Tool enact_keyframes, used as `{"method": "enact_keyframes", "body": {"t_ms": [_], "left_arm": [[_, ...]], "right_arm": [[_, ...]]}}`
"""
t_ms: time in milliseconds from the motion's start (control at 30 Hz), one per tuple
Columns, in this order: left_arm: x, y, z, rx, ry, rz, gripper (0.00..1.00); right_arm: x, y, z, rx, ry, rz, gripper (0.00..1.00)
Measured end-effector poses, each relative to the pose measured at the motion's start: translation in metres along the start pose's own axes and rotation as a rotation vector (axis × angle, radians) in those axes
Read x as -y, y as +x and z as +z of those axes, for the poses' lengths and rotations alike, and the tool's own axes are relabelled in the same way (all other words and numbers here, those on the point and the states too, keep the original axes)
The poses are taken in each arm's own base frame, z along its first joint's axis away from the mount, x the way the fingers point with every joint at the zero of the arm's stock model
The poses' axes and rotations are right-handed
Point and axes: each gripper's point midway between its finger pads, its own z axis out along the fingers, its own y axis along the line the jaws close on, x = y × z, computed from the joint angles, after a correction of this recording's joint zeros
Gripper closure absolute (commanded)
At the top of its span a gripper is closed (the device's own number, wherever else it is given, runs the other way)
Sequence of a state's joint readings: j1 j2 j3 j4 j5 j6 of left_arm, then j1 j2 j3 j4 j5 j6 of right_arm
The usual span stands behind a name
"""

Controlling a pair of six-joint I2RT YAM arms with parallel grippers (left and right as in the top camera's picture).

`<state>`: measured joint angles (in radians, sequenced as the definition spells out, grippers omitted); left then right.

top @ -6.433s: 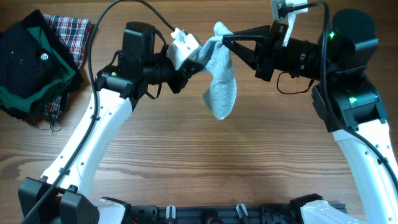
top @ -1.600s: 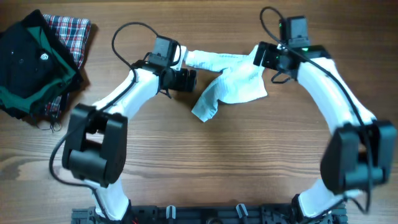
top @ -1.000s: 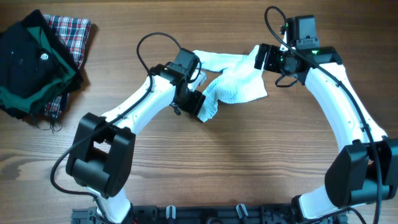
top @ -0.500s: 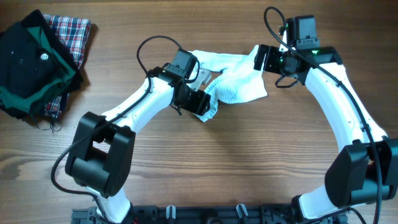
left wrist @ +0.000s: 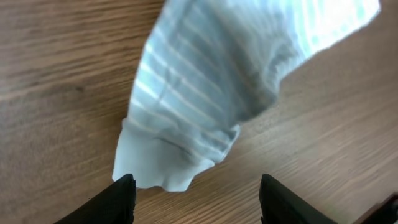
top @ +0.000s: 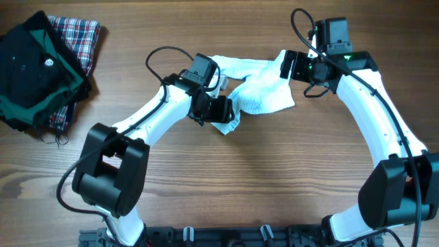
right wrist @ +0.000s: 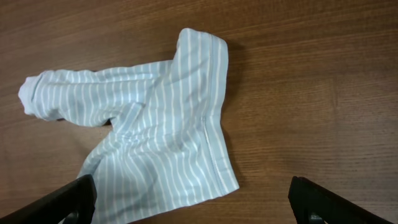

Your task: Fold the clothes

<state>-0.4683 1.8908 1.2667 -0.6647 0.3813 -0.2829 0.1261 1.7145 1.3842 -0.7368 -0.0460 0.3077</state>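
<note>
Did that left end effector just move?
Yes. The left end effector moved farther from the black-and-green garment pile, to the cuff of the pale-blue striped garment.

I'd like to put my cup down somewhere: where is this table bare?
The table is barest on the near side of the garment, between the left arm and right arm. Another patch lies between the dark pile and the left arm. Crowded: the back, around the garment.
</note>
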Motion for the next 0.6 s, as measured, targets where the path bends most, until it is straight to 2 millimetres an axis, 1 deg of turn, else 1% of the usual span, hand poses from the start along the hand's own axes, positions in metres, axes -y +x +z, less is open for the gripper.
{"method": "enact_keyframes", "body": {"t_ms": [100, 267, 333, 467, 600], "left_arm": [[-0.009, 0.001, 0.007, -0.008, -0.036, -0.074, 0.34], [-0.032, 0.007, 0.027, -0.043, -0.112, -0.184, 0.33], [-0.035, 0.003, 0.025, -0.026, -0.119, -0.207, 0.33], [-0.039, -0.002, 0.024, -0.01, -0.122, -0.237, 0.42], [-0.037, -0.007, 0.026, 0.013, -0.115, -0.243, 0.51]], "right_arm": [[0.001, 0.002, 0.0, -0.009, 0.003, 0.0, 0.01], [0.001, 0.003, 0.0, -0.01, 0.003, -0.003, 0.01], [0.001, 0.003, 0.0, -0.011, 0.004, -0.013, 0.0], [0.001, 0.003, 0.0, -0.013, 0.003, -0.022, 0.01], [0.0, 0.004, 0.0, -0.017, -0.003, -0.025, 0.01]]}}
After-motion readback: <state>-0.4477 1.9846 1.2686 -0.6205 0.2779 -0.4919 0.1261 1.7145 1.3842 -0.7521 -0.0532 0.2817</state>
